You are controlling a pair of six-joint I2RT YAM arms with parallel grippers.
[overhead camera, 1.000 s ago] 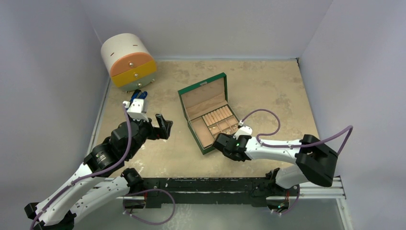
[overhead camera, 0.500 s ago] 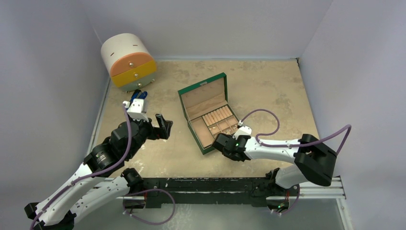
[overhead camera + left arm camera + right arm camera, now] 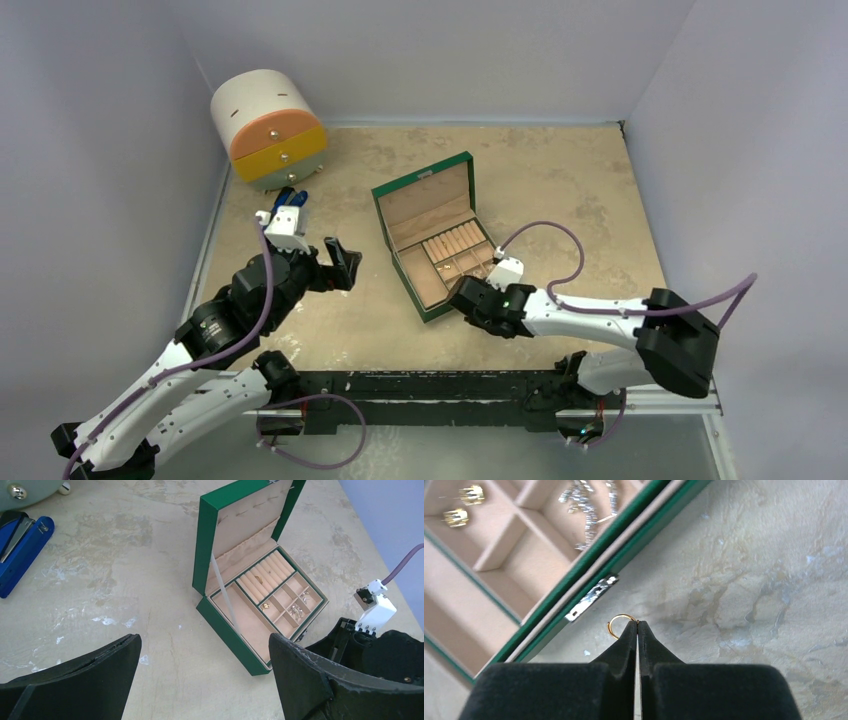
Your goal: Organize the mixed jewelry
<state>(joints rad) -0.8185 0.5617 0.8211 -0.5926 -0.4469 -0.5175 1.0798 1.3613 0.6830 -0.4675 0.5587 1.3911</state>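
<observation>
The green jewelry box [image 3: 431, 311] lies open mid-table. Its compartments hold mixed jewelry: a gold ring [image 3: 258, 578] in the ring rolls, gold earrings [image 3: 266, 605] and silver pieces [image 3: 296, 611]. The right wrist view shows the same gold earrings [image 3: 455, 516] and silver pieces [image 3: 584, 510]. My right gripper [image 3: 637, 623] is low over the table by the box's front clasp [image 3: 591, 598], shut with a thin gold ring [image 3: 615, 622] pinched at its very tips. In the top view that gripper [image 3: 462, 297] sits at the box's near corner. My left gripper [image 3: 340, 262] hangs wide open left of the box, holding nothing.
A round cabinet [image 3: 268, 130] with orange and yellow drawers stands at the back left. A blue-handled tool [image 3: 288, 197] lies in front of it, also seen in the left wrist view [image 3: 22, 545]. Walls close in the table on three sides.
My right gripper has closed fully, its tips now pinching the gold ring, and its arm has shifted slightly right. The left arm has not moved.
</observation>
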